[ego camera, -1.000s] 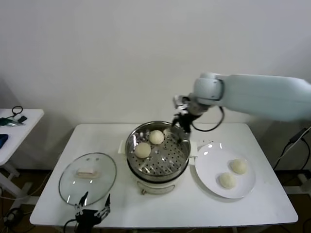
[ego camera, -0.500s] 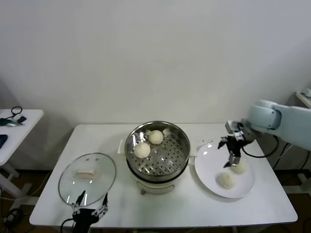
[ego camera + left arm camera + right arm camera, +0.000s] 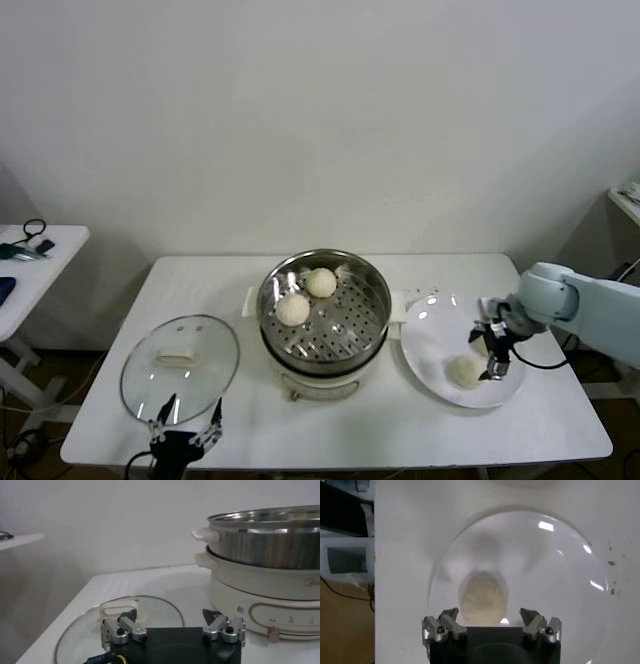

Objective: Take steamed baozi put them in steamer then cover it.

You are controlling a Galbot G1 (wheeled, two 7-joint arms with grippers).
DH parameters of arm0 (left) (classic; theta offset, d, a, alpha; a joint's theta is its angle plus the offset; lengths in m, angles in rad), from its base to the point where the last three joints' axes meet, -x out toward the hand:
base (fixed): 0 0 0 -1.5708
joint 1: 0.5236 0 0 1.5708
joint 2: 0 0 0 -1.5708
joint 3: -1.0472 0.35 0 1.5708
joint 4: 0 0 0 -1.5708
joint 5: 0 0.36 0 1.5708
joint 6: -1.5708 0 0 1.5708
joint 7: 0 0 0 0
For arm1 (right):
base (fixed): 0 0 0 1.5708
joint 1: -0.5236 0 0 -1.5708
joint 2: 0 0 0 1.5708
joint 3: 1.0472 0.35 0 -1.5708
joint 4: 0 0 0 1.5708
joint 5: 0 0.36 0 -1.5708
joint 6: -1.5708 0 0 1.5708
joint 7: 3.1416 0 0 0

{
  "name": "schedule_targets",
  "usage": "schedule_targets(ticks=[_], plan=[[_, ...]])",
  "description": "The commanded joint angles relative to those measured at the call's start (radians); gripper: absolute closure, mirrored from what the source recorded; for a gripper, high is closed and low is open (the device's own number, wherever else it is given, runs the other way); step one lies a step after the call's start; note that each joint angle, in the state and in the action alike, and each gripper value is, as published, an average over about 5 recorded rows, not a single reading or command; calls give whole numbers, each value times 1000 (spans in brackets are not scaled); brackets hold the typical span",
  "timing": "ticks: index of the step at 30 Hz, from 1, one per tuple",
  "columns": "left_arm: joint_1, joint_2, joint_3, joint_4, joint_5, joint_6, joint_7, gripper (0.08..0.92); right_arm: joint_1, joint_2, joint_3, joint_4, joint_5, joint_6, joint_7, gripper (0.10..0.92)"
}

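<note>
The steel steamer (image 3: pixel 330 340) stands mid-table on its white base, with two baozi (image 3: pixel 321 282) (image 3: pixel 293 309) on the perforated tray. A third baozi (image 3: pixel 465 371) lies on the white plate (image 3: pixel 430 345). My right gripper (image 3: pixel 494 352) is low over the plate's right side and partly hides the fourth bun. In the right wrist view it is open (image 3: pixel 489 616), with a baozi (image 3: pixel 482 597) just ahead of the jaws. The glass cover (image 3: pixel 180 368) lies flat at front left. My left gripper (image 3: pixel 186 436) is open at the table's front edge, by the cover (image 3: pixel 150 617).
A small side table (image 3: pixel 40 250) with cables stands at far left. The steamer's base (image 3: pixel 265 592) rises close beside the left gripper (image 3: pixel 170 617). The table's right edge is just beyond the plate (image 3: pixel 590 580).
My right arm has swung from the steamer's far rim over to the plate and come down low at the buns. The left arm has barely moved.
</note>
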Motion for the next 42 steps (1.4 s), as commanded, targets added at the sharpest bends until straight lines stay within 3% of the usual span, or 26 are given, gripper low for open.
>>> schedule_targets(ticks=[1,8,16,21,29,34,42], plan=[[0,1,-1,1,1,-1,0,177,-153,20,115,-50,-56,-13,16,203],[-1,1,2,4,1,0,-1,177,-174,41,132,-65,-57,-19,30,205],[0,2,3,5,6,0,-1,177,-148,56,135,-53,-38,-10,18,318],[4,2,3,1,9,-1,-2,177,-20,47,57,-32,-44,38,-32,329],[5,2,4,-7,19,1,-1,177,607,165,-313,-54,41,335,-152,330],[-1,-1,12,-7,29,4,0,177,813,343,-286,-100,47,559,-207,330],[0,-3,6,-8,32,1,-1,177,795,530,-172,188,-54,621,-63,330]])
